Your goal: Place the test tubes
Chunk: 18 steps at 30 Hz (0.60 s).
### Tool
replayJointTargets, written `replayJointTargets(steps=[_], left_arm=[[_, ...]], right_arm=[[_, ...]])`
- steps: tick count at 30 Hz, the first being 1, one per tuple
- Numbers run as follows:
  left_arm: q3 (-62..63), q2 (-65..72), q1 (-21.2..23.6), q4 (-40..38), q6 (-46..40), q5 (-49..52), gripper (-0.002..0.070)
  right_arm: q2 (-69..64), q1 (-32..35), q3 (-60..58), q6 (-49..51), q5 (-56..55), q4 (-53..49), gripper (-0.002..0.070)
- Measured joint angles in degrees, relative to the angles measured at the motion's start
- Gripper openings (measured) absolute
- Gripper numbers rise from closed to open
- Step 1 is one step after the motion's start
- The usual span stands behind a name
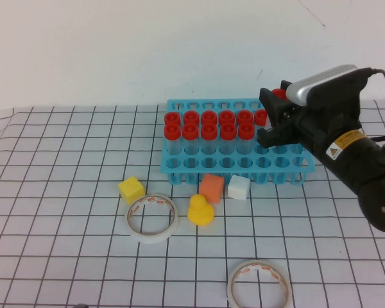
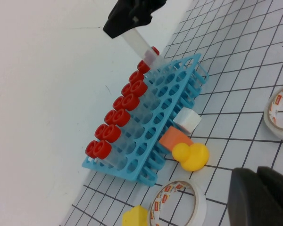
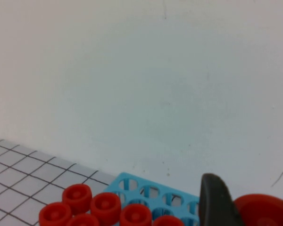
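My right gripper (image 1: 277, 109) hangs over the far right part of the blue plastic rack (image 1: 179, 168). Its jaws are part-way closed on a clear plastic test tube with a red cap (image 1: 279, 94), held at the capped end. The tube's long axis runs nearly vertical, leaning a little. The cap points up between my jaws and the rounded end points down at the rack, directly below the grip.

In the left wrist view that lower end sits at the rack's top, just beside the last filled hole of the far row. I cannot tell whether it has entered a hole. The red-capped tubes (image 1: 208, 131) already placed stand upright to the left.

I judge the coming move to be a shift left along the rack and a little down. My left gripper (image 2: 257, 188) is closed on nothing, off to the near left and well apart, so the right arm is nearer.
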<state>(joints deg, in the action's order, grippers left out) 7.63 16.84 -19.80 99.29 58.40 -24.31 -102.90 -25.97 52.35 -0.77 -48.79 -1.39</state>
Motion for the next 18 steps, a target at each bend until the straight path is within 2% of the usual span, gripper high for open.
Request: replayJointTargets(steps=[18], left_arm=[[0.0,0.0,0.0,0.8,0.3,-0.3,-0.0001]], right_arm=[[-9.4,0.4,7.4,-1.7,-0.2,2.1,0.0279]])
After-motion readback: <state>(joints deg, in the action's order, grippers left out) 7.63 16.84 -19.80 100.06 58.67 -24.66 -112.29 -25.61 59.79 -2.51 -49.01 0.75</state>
